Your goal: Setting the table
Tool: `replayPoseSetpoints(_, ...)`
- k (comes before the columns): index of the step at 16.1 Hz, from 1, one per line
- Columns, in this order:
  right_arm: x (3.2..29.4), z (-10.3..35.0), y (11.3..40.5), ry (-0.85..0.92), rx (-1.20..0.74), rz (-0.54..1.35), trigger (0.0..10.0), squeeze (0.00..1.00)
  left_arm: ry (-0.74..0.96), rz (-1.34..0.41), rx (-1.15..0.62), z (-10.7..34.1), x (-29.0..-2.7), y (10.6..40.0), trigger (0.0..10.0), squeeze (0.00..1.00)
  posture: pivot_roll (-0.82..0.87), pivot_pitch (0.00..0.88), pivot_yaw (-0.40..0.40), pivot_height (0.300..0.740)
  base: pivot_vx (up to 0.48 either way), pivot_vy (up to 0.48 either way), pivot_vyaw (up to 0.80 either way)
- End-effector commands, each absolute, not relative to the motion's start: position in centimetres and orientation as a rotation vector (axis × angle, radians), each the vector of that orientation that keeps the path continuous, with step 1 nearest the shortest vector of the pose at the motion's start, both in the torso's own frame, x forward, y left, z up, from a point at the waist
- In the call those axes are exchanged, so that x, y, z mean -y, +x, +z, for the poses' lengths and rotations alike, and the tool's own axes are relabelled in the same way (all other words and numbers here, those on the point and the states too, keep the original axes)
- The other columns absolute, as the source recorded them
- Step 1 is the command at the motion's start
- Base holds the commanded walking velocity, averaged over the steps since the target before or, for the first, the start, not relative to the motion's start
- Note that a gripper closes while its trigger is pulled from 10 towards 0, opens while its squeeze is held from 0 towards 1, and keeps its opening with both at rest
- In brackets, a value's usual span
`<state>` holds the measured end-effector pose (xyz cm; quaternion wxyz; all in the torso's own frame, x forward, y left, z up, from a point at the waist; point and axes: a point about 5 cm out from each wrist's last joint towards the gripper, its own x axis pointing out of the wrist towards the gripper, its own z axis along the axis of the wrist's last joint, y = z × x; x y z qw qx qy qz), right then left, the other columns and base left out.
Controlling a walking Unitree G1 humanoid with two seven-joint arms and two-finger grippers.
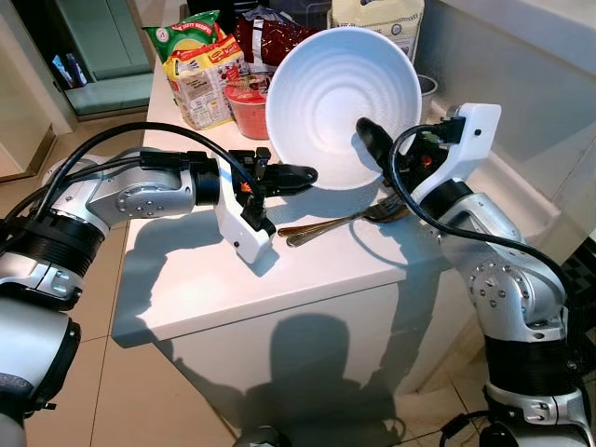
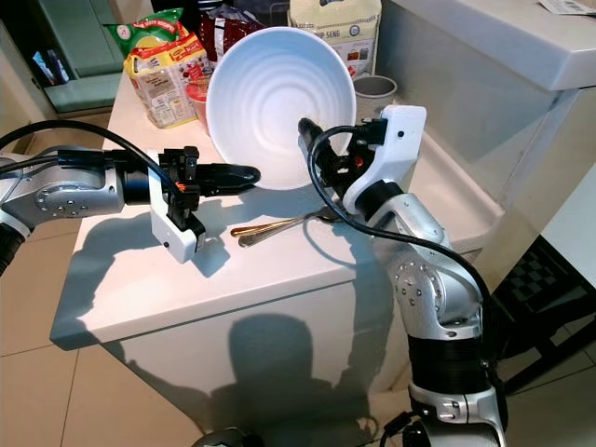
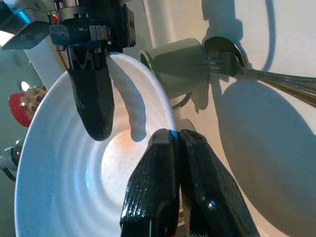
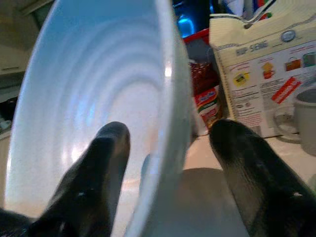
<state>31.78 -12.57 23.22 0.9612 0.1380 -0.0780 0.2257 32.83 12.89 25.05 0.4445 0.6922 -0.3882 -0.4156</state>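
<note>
A large white ribbed bowl (image 1: 326, 102) stands tilted on its edge over the white counter (image 1: 307, 279), with its hollow facing me. My right gripper (image 4: 168, 131) is open and straddles the bowl's right rim. One of its fingers (image 1: 368, 138) is inside the bowl and the other is behind the wall. My left gripper (image 1: 303, 173) is shut on the bowl's lower left rim. A spoon and a fork (image 1: 335, 222) lie side by side on the counter just below the bowl.
Snack bags (image 1: 200, 65) and a red tub (image 1: 247, 107) crowd the counter's far left behind the bowl. A grey mug (image 2: 375, 90) and a paper sack (image 2: 335, 28) stand at the back right. A white sink ledge (image 2: 447, 196) adjoins on the right. Tiled floor lies around the counter.
</note>
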Motion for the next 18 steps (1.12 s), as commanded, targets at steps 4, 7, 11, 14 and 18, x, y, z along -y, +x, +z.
replayPoseSetpoints(4,12.87,22.31,32.44,0.215,0.127,0.386,10.0,1.00,1.678,-0.979,1.095,27.36,-11.95,32.22,0.0,0.00,0.06,0.000,0.083,0.740,0.000,0.000,0.00)
replayPoseSetpoints(7,12.77,22.12,32.46,0.188,0.127,0.375,10.0,1.00,1.677,-0.979,1.092,27.38,-11.94,32.21,0.0,0.00,0.06,0.000,0.083,0.740,0.000,0.000,0.00)
replayPoseSetpoints(11,12.78,22.00,32.70,0.139,0.136,0.355,0.0,0.00,1.672,-0.975,1.093,27.45,-11.84,32.21,0.0,0.00,0.06,0.000,0.082,0.740,0.000,0.000,0.00)
replayPoseSetpoints(14,12.78,22.10,32.69,0.140,0.146,0.352,0.0,0.00,1.670,-0.977,1.091,27.44,-11.81,32.20,0.0,0.00,0.06,0.000,0.081,0.740,0.000,0.000,0.00)
replayPoseSetpoints(18,12.69,22.14,32.62,0.169,0.156,0.354,0.0,0.00,1.668,-0.979,1.092,27.49,-11.83,32.15,0.0,0.00,0.06,0.000,0.081,0.740,0.000,0.000,0.00)
